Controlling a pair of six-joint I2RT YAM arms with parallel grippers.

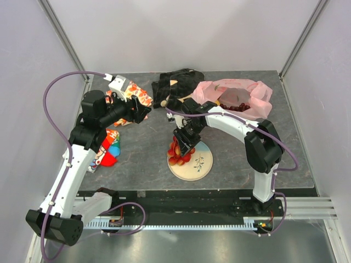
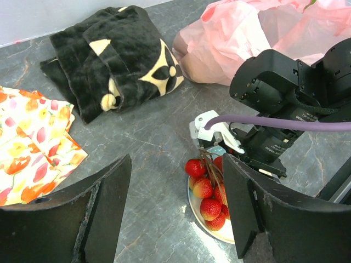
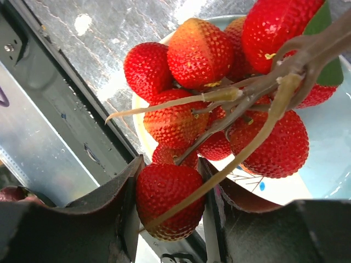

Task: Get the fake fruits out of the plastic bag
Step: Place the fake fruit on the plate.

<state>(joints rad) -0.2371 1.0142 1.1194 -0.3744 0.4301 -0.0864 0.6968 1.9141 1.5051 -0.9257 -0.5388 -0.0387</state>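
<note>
My right gripper (image 1: pixel 181 147) is shut on one fruit of the cluster of red fruits (image 3: pixel 203 98) on brown stems and holds it at the left rim of a round plate (image 1: pixel 200 164). The cluster also shows in the top view (image 1: pixel 179 153) and the left wrist view (image 2: pixel 208 192). The pink plastic bag (image 1: pixel 244 93) lies open at the back right with dark purple grapes (image 1: pixel 237 106) inside. The bag also shows in the left wrist view (image 2: pixel 230 38). My left gripper (image 1: pixel 141 112) is open and empty, above the table left of the plate. A yellow fruit partly shows in the bag, left of the grapes.
A black patterned cloth (image 1: pixel 174 86) lies at the back middle. An orange leaf-print cloth (image 1: pixel 131 96) lies under my left arm. A red-and-blue printed cloth (image 1: pixel 108 150) lies at the left. The table's front edge is a black rail (image 1: pixel 192 194).
</note>
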